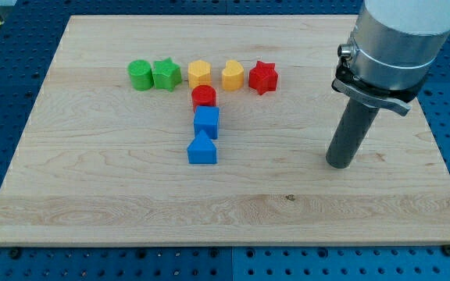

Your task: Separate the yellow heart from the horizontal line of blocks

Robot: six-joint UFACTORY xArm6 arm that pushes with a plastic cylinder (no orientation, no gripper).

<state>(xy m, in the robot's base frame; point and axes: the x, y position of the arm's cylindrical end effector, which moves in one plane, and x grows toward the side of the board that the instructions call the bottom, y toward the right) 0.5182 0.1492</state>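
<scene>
Across the upper left of the tabletop (92, 179) runs the line: green cylinder (139, 75), green star (166, 74), yellow hexagon (200, 74), yellow heart (233, 75) close to the red star (262, 76), with a red cylinder (204, 97) and two blue blocks (204, 134) below. My tip (337, 165) rests lower right, well apart; no pincer exists, so none to report. Approach seems the step in hand: next, reach the heart and push it out without disturbing its neighbours.
</scene>
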